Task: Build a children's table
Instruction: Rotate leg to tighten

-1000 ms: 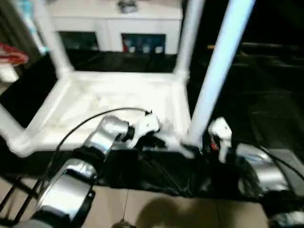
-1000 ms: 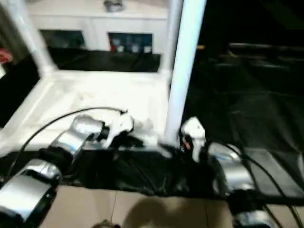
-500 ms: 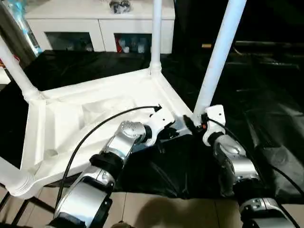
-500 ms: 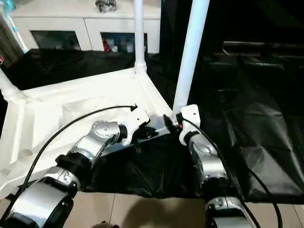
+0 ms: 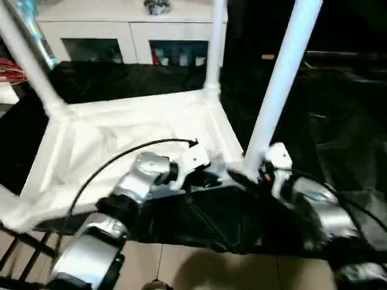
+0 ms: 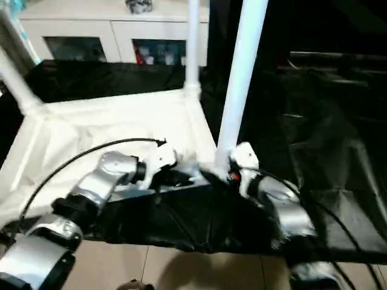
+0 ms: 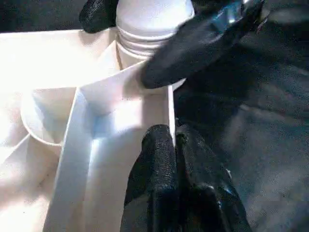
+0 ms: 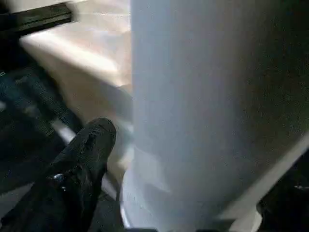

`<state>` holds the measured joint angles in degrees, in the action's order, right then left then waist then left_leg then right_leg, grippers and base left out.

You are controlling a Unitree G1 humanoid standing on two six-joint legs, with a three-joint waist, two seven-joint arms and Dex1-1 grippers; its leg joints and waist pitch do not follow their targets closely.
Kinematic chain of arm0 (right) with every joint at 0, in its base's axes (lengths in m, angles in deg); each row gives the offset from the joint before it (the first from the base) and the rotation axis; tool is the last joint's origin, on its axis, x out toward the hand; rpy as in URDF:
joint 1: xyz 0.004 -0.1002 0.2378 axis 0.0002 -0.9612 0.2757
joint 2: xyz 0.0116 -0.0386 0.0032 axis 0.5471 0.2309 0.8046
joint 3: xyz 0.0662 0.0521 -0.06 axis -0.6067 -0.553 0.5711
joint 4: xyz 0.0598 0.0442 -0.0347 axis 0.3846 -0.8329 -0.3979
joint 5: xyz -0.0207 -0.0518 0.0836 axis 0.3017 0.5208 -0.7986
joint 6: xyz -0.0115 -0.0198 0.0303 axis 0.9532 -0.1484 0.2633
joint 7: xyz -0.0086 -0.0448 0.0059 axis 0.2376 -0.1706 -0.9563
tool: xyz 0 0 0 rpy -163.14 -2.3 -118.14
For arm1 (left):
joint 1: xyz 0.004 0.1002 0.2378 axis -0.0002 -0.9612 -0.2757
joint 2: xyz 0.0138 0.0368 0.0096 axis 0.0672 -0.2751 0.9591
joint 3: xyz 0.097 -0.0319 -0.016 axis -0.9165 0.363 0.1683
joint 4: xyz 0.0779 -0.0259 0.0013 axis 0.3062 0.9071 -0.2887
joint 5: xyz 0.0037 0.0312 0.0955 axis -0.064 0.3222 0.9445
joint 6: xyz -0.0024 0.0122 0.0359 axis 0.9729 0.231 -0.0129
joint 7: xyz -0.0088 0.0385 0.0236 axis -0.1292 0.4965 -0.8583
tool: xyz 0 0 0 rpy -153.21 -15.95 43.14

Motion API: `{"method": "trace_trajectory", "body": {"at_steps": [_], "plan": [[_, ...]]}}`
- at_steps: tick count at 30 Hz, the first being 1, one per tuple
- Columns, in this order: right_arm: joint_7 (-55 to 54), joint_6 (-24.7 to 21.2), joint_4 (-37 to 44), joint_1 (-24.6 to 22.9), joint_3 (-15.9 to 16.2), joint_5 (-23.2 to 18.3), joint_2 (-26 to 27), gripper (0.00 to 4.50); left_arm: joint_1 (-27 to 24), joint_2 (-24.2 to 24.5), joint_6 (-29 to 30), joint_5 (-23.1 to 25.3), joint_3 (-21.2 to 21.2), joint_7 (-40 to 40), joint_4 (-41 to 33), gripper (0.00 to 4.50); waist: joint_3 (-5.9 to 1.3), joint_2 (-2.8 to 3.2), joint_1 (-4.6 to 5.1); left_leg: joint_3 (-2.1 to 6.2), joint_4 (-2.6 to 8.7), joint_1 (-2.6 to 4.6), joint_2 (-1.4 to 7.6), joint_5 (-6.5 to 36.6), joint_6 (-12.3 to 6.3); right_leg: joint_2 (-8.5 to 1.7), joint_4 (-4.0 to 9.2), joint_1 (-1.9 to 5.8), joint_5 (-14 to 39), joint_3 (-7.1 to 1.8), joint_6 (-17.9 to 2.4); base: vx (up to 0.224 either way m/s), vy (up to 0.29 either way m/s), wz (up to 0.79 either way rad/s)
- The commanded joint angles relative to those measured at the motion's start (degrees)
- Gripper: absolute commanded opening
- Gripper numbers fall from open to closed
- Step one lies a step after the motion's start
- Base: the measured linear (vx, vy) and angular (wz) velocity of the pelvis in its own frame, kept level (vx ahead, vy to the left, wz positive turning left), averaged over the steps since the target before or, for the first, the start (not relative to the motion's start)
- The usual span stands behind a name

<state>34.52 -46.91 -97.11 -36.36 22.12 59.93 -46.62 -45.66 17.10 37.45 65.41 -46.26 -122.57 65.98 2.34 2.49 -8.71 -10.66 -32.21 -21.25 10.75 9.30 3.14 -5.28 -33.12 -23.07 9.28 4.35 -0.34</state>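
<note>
Left claw (image 7: 175,145) pressed together on the upturned tabletop (image 5: 121,130) rim beside the near-right leg (image 5: 279,78); right claw (image 5: 251,177) spread around that leg's base.

Head stereo pair looks forward and down; both wrist cameras sit close, sharing the near leg (image 7: 150,21).
</note>
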Motion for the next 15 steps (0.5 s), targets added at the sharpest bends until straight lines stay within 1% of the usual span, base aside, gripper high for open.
{"method": "trace_trajectory", "body": {"at_steps": [1,3,4,5,7,8,10,12,15], "plan": [[7.94,-1.33,2.92,-1.47,4.97,-1.06,-0.25,3.86,1.74,-0.70,-2.21,-1.61,-0.85,-2.42,-1.57,0.00,-3.35,-0.72,-0.09,0.82,3.46,0.53,2.65,15.87,-4.68,-3.64,3.91,2.89,15.47,-2.25,-11.61,0.000,0.000,0.00],[11.18,-1.93,4.40,-2.17,5.70,-2.11,-1.43,3.86,2.11,-0.14,-2.60,-1.79,-0.81,-3.57,-1.19,0.00,-3.34,-0.68,-0.37,0.87,3.47,0.68,2.77,16.42,-4.53,-3.68,3.97,2.79,16.33,-2.27,-11.53,0.000,0.000,0.00],[13.71,-2.29,5.67,-2.74,6.56,-2.73,-2.48,3.86,2.48,0.27,-2.90,-1.97,-0.79,-4.60,-0.80,0.00,-3.33,-0.49,-0.50,0.90,3.48,0.68,2.75,16.62,-4.51,-3.64,4.04,2.85,16.42,-2.25,-11.61,0.000,0.000,0.00],[16.49,-2.77,7.06,-3.30,7.62,-3.32,-3.61,3.86,2.94,0.62,-3.33,-2.19,-0.77,-5.60,-0.30,0.00,-3.36,-0.61,-0.80,0.85,3.40,0.73,2.80,16.59,-4.53,-3.66,3.99,2.75,16.08,-2.37,-11.56,0.000,0.000,0.00],[19.01,-3.39,8.66,-3.80,8.63,-3.78,-4.63,3.86,3.49,0.90,-3.57,-2.40,-0.77,-6.59,0.32,0.00,-3.43,-0.65,-1.12,0.90,3.35,0.70,2.78,15.78,-4.73,-3.67,3.84,2.86,15.10,-2.35,-11.75,0.000,0.000,0.00],[19.09,-3.46,8.72,-3.81,8.66,-3.80,-4.66,3.86,3.51,0.91,-3.59,-2.40,-0.78,-6.64,0.35,0.00,-3.49,-0.50,-1.20,0.95,3.34,0.57,2.80,15.51,-4.67,-3.73,3.69,2.88,14.34,-2.33,-12.06,0.000,0.000,0.00],[20.97,-4.37,9.85,-3.94,9.60,-3.56,-5.32,3.51,4.05,1.02,-3.94,-2.40,-0.71,-7.82,1.20,0.00,-3.45,-0.45,-1.27,0.98,3.40,0.65,2.81,16.03,-4.22,-3.79,3.76,2.82,15.07,-2.26,-12.25,0.000,0.000,0.00],[21.74,-4.12,10.19,-4.06,10.15,-3.09,-5.57,3.48,4.36,1.07,-4.12,-2.32,-0.67,-8.34,1.76,0.00,-3.49,-0.52,-1.33,0.96,3.35,0.71,2.76,16.00,-4.05,-3.75,3.78,2.84,15.06,-2.27,-12.18,0.000,0.000,0.00],[22.35,-4.35,10.57,-4.17,10.47,-3.25,-5.66,3.18,4.54,1.15,-4.18,-2.29,-0.69,-8.80,2.11,0.00,-3.51,-0.55,-1.50,1.00,3.32,0.61,2.76,15.44,-4.10,-3.80,3.65,2.90,14.44,-2.24,-12.34,0.000,0.000,0.00]]}}
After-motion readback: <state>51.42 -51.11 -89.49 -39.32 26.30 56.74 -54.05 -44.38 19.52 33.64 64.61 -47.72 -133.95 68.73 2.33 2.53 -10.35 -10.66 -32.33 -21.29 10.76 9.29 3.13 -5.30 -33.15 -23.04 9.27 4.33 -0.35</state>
